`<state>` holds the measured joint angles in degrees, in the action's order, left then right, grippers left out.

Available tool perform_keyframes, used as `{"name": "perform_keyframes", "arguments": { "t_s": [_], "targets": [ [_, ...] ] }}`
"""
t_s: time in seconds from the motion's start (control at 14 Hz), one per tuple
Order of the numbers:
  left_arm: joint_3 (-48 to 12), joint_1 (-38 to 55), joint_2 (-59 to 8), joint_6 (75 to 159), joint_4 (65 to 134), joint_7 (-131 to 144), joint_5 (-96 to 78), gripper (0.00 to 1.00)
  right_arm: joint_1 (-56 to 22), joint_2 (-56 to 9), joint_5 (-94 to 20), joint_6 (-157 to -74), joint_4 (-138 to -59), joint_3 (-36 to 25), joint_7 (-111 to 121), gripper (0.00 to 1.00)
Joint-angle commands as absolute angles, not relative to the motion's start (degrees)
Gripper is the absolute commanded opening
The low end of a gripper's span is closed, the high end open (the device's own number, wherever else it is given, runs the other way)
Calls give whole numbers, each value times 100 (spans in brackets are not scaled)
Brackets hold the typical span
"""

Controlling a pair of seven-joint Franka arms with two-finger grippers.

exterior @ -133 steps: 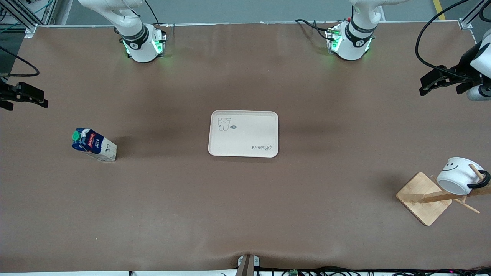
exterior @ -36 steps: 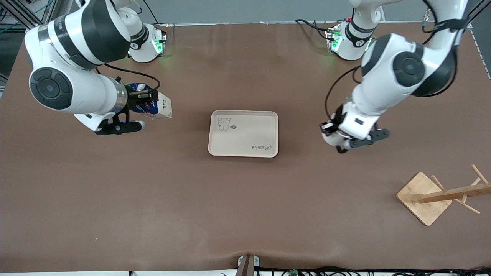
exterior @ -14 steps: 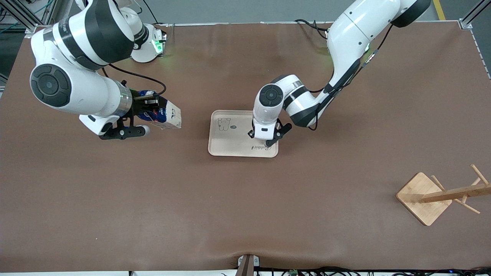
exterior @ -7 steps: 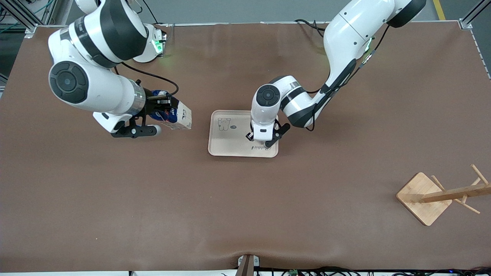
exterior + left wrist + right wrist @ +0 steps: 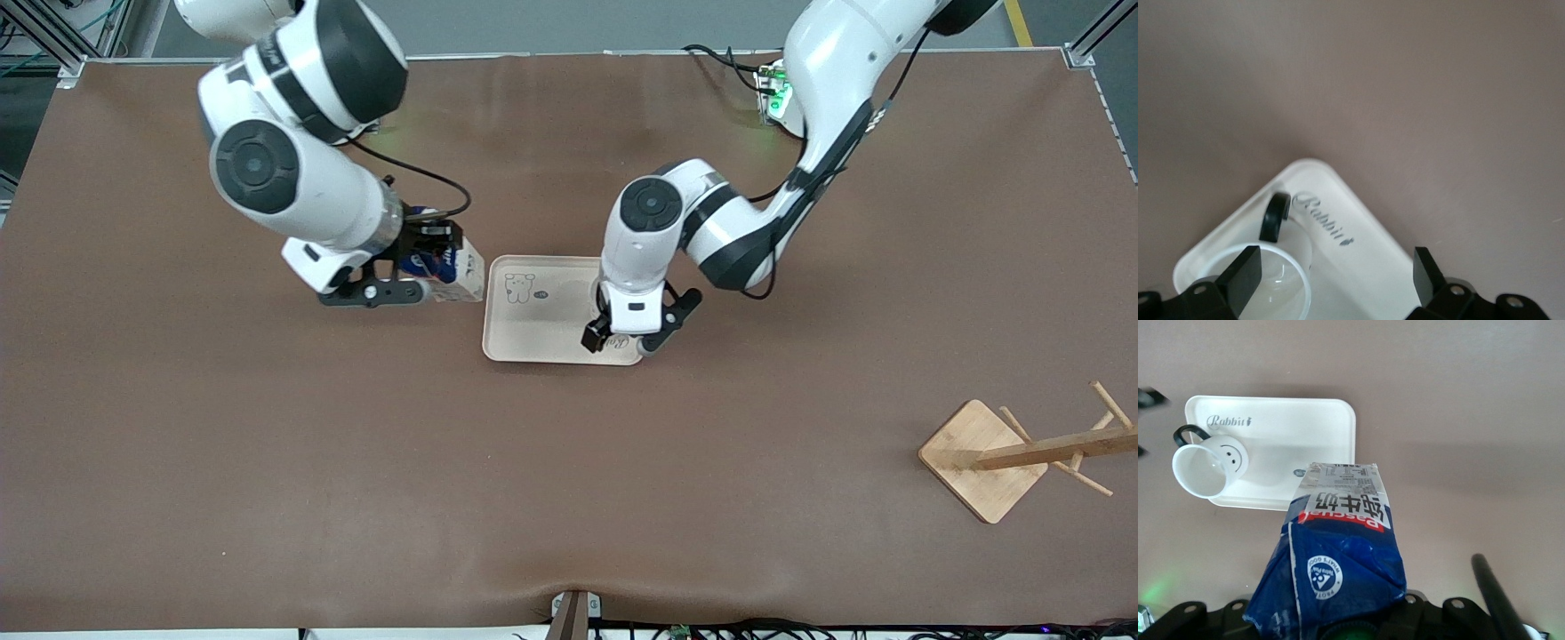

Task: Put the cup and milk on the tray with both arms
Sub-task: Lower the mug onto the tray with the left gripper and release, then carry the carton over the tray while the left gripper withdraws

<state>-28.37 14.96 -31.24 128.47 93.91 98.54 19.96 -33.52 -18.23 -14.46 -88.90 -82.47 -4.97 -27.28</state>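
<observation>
Your right gripper is clamped on the blue-and-white milk carton with the red label, gripped at its capped top end, which hides among the fingers. It carries the carton roughly upright: the long axis runs mostly downward, the grey printed base leading away from the wrist and pointing down at the table beside the cream-white flat rectangular tray with rounded corners. In the front view the base sits just at the tray's edge on the right arm's end of the table, so the tray lies off to the carton's side. You will probably need to carry it a little further over and lower it before letting go.

Your left gripper hangs over the tray's end toward the left arm, fingers spread wide and holding nothing. Below them stands the white round mug with a black handle and a smiley face, upright on the tray, mouth up, near the script lettering, its handle toward the tray's corner. The cup looks released.

The bear-drawing half of the tray, nearer the right arm, is bare; that is your nearer landing spot. A wooden mug rack stands well apart at the left arm's end.
</observation>
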Motion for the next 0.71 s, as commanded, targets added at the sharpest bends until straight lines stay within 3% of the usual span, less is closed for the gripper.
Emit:
{"name": "perform_keyframes", "arguments": {
  "t_s": [0.0,0.14,0.43,0.64],
  "targets": [
    [-2891,1188,-2506,12447,9527,9556,2039,100,-3786,-2003,-1398,-9114,-8288,-536,-3128,0],
    [-2892,994,-2234,12174,9527,9168,2030,100,-3963,-2257,-1275,-9140,-8384,-536,-3112,0],
    [-2927,607,-1934,11701,9221,8607,1891,100,-4315,-2435,-1160,-10693,-9130,-527,-3208,0],
    [-2936,177,-1785,11138,8843,7869,1522,100,-4395,-2557,-1178,-10951,-9229,-527,-3208,0]
  ]
}}
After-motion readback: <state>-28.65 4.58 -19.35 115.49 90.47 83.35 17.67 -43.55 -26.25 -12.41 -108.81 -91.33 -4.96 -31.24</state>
